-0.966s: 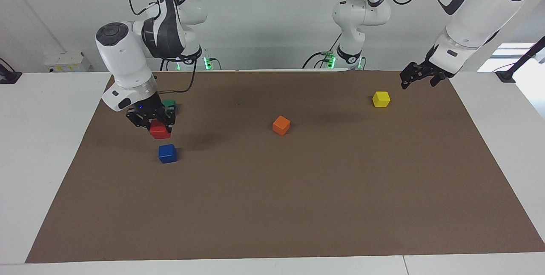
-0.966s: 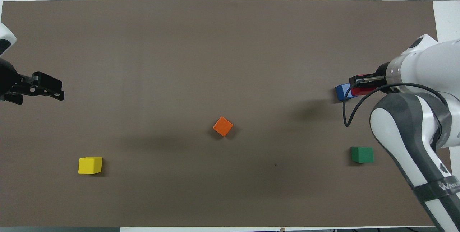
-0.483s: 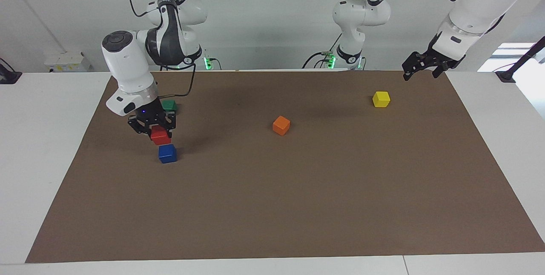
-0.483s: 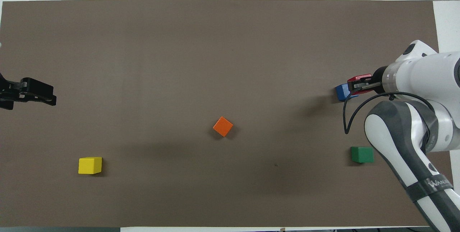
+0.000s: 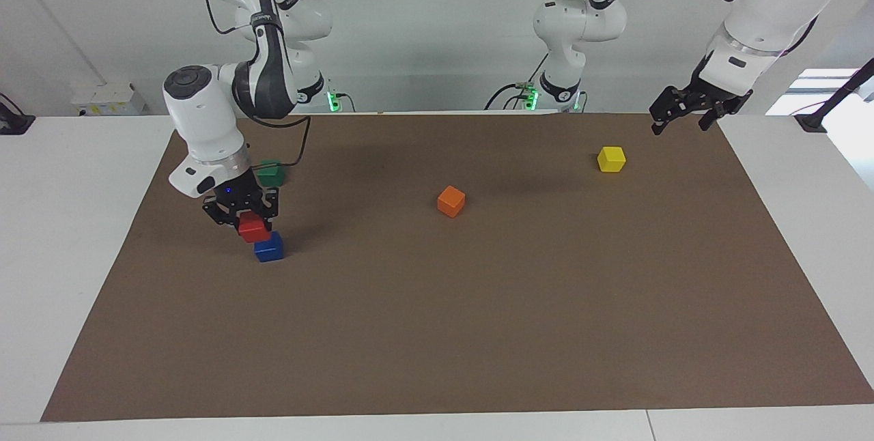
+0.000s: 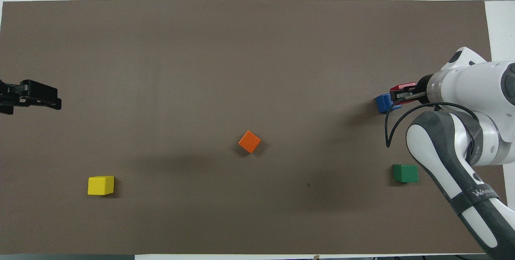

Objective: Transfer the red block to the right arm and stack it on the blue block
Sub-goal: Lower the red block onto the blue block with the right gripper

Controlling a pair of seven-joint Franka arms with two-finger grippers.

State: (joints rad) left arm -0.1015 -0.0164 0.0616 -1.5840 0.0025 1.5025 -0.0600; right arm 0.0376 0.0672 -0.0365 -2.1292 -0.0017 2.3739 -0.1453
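Observation:
My right gripper (image 5: 252, 221) is shut on the red block (image 5: 253, 228) and holds it just over the blue block (image 5: 269, 248), which rests on the brown mat toward the right arm's end of the table. Whether the two blocks touch I cannot tell. In the overhead view the red block (image 6: 402, 87) shows as a sliver between the right gripper's (image 6: 403, 95) fingers, and part of the blue block (image 6: 383, 103) sticks out beside it. My left gripper (image 5: 678, 124) waits open and holds nothing, raised over the mat's edge at the left arm's end, also in the overhead view (image 6: 48, 101).
A green cube (image 5: 270, 173) lies nearer to the robots than the blue block, close to the right arm's wrist. An orange cube (image 5: 450, 201) sits mid-mat. A yellow cube (image 5: 611, 158) lies toward the left arm's end. The brown mat (image 5: 478, 332) covers the table.
The right gripper has come down with the red block and now sits just over the blue block. The left arm has pulled back a little toward its own end.

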